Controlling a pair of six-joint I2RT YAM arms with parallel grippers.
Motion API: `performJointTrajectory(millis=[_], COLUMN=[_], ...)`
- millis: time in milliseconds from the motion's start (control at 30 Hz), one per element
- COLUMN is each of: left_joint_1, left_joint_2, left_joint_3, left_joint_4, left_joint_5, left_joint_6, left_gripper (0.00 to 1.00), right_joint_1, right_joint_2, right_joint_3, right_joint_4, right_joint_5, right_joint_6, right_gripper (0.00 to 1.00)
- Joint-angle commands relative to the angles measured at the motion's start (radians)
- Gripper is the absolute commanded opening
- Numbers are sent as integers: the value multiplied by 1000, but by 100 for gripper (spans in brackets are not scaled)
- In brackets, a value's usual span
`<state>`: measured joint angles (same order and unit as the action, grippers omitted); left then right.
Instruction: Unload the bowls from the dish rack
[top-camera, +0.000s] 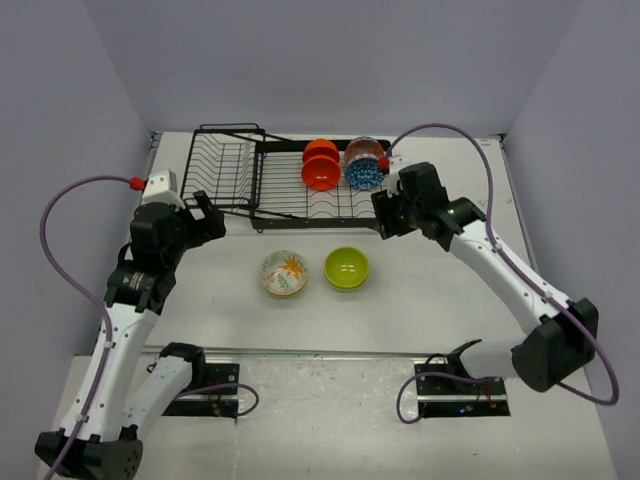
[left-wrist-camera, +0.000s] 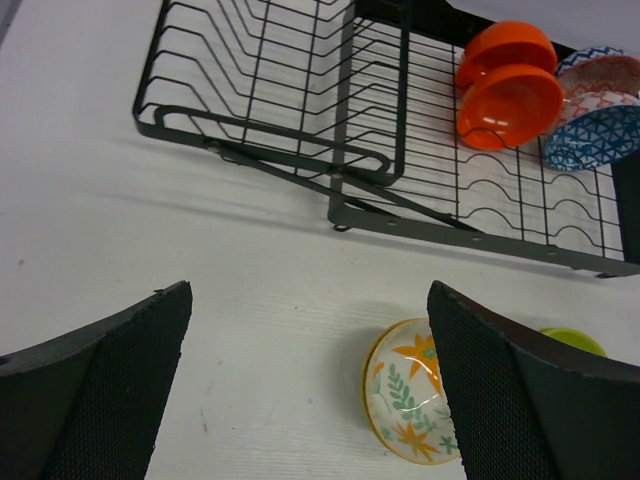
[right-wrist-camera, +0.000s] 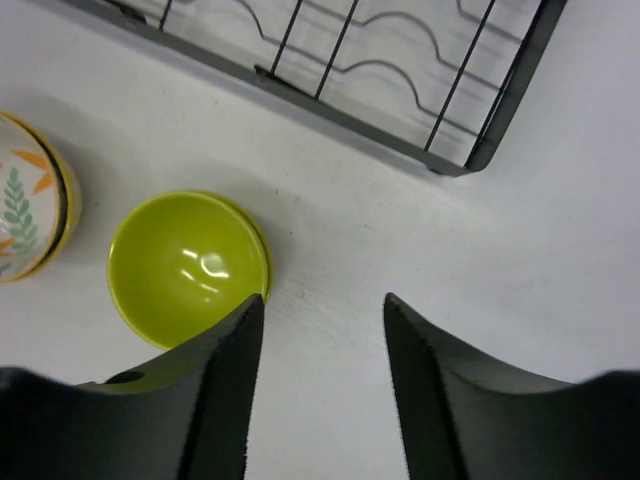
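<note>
1. The right fingers (right-wrist-camera: 225, 380) are released and parted part-way. Nothing is between them; only bare surface (right-wrist-camera: 560, 250) shows in the gap.
2. The lime green bowl (right-wrist-camera: 185, 265) sits upright on the surface just outside one right finger. The near corner of the dish rack (left-wrist-camera: 480, 238) lies ahead of those fingertips.
3. The left fingers (left-wrist-camera: 140, 360) are spread wide and empty. The floral bowl (left-wrist-camera: 410, 400) lies below them, partly hidden by one finger, and the rack lies ahead of the tips.
4. Not yet unloaded are two nested orange bowls (left-wrist-camera: 510, 100), a blue patterned bowl (left-wrist-camera: 590, 140) beside them, and a pinkish bowl (left-wrist-camera: 605, 75) behind it. All stand on edge in the rack, beyond the right fingertips.
5. Judgement: the step in hand is the reach for the next bowl. The blue patterned one is nearest the right fingers.
6. Recommendation:
   - Widen the right fingers before descending.
   - Straddle the bowl's upper rim, one finger inside and one outside.
   - Lift straight up clear of the wire dividers without nudging the orange pair.
   - Set the bowl down apart from the green bowl.
</note>
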<state>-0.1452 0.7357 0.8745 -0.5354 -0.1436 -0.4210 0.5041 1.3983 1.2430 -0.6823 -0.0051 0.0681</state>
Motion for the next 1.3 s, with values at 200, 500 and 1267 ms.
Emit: performJointTrajectory(millis=[200,500,1267], left_joint_1=[-417,-508,-171], left_joint_2=[304,315,-22], left_joint_3=[213,250,-42], left_joint_4=[15,-113,-38], left_joint_5=[-237,-401,-317], left_joint_6=[-88,-96,25], left_gripper=[100,100,100], right_joint_1=[-50,-58,42], right_joint_2=[-370,-263,603], right_joint_3=[-304,-238,441], right_joint_4=[363,486,633], right_joint_5=[267,380,192], right_joint_6=[148,-57,-794], right_gripper=[99,99,73])
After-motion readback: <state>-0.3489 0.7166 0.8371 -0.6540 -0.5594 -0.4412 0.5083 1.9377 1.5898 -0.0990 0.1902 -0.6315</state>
